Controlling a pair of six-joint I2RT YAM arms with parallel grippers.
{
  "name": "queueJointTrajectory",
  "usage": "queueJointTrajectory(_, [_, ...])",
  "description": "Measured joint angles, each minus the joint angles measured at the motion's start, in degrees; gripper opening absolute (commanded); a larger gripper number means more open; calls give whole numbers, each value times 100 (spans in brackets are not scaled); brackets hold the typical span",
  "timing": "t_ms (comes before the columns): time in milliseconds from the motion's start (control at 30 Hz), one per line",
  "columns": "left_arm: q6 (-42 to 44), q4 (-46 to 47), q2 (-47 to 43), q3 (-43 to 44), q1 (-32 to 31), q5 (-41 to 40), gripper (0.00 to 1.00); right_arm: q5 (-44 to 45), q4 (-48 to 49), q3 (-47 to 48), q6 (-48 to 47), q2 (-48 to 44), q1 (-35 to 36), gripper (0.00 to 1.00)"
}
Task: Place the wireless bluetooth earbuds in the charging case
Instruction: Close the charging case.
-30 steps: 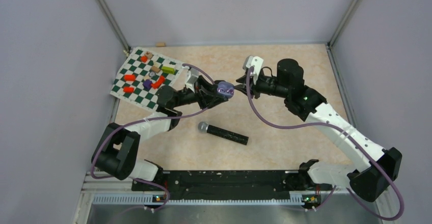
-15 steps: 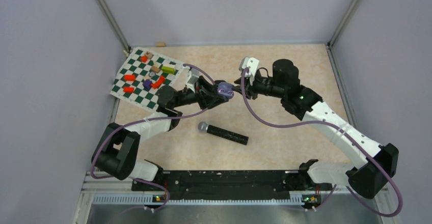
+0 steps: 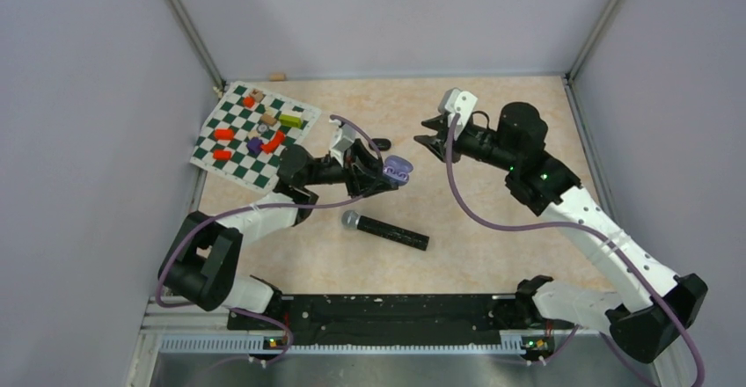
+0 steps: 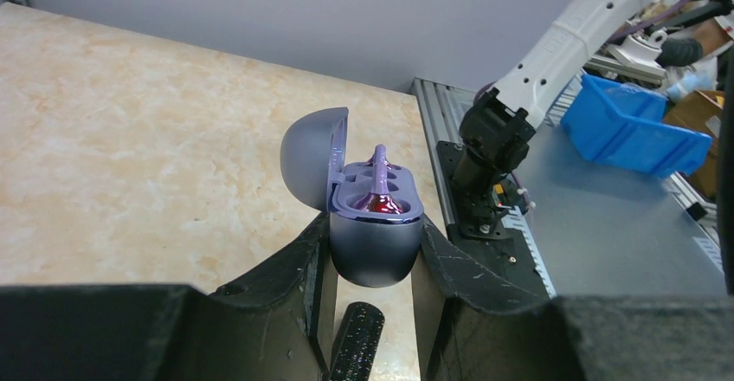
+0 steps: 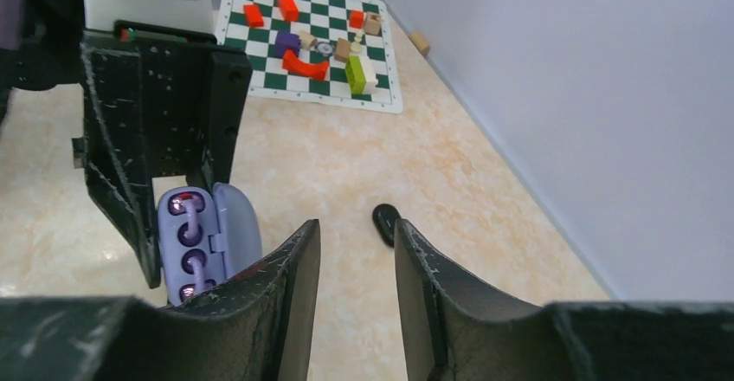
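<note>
A lilac glossy plastic charging case (image 4: pixel 376 247) hangs above mid-table with its lid swung open. Two purple earbuds sit in wells, stems standing up. The left gripper (image 4: pixel 373 229) is clamped on the case's body; its arm bends at the elbow, forearm low and pointing right. The right gripper (image 5: pixel 357 235) faces the case from near by, not touching, fingers slightly apart and empty, on a long outstretched arm. A small black rounded object (image 5: pixel 387 222) lies on the beige marbled table (image 3: pixel 493 229) beyond the case. A black handheld microphone (image 3: pixel 385 230) lies nearer the bases.
</note>
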Motion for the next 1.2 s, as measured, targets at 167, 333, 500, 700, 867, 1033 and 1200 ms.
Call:
queueJointTrajectory(167, [33,-76,39,133,-107,293,2,-33,-44,-81,-31,234,-90,53])
queueJointTrajectory(333, [87,-133,68,179,-190,525,2,-101,-236,-122,-170,455,-96,76])
queueJointTrajectory(500, [107,-219,76,188,-219,616,2,-170,-323,-122,-302,463,-96,99])
queueJointTrajectory(700, [109,-251,76,190,-260,699,3,-181,-404,-122,-337,485,-98,99])
queueJointTrajectory(867, [109,-251,76,208,-278,723,3,-216,-481,-122,-385,527,-98,99])
queueJointTrajectory(1033, [109,-254,76,221,-289,726,3,-310,-549,-122,-435,527,-98,99])
queueJointTrajectory(1200, [107,-258,98,227,-302,769,3,-503,-634,-122,-470,527,-101,99])
